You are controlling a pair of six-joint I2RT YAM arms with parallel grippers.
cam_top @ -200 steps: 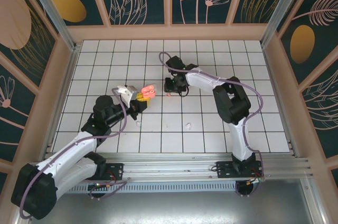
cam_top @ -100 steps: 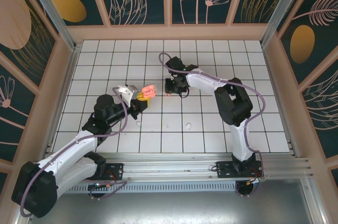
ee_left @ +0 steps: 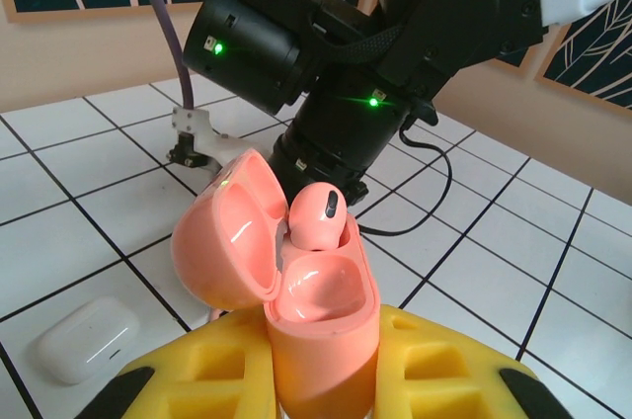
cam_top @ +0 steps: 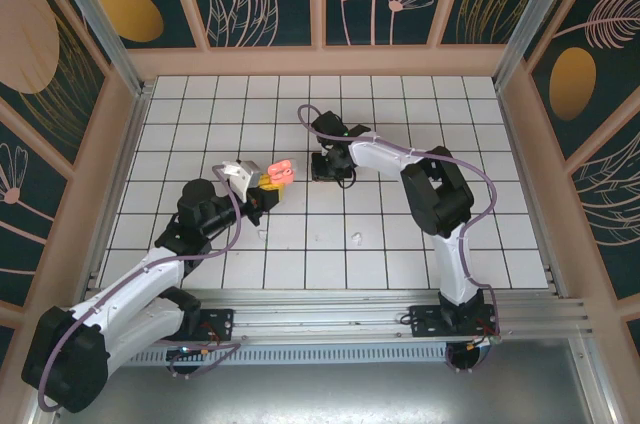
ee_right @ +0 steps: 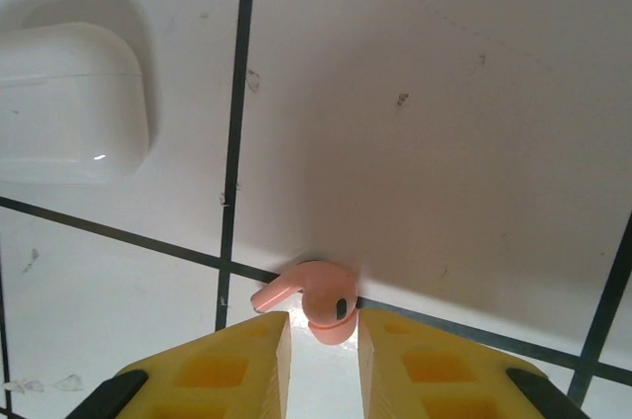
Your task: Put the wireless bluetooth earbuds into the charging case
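Left gripper (ee_left: 318, 372) is clenched on the pink charging case (ee_left: 318, 312), which we see held upright with its lid hinged open and one pink earbud (ee_left: 318, 216) seated in it. Right gripper (ee_right: 324, 328) is down at the tiled floor (ee_right: 444, 142), jaws a narrow gap apart, with the second pink earbud (ee_right: 318, 302) on a grout line right at the fingertips; we cannot tell whether they pinch it. A closed white case (ee_right: 69, 103) lies near it, and one white bud (cam_top: 262, 234) and another white bud (cam_top: 356, 238) sit well apart on tiles nearer the arm bases.
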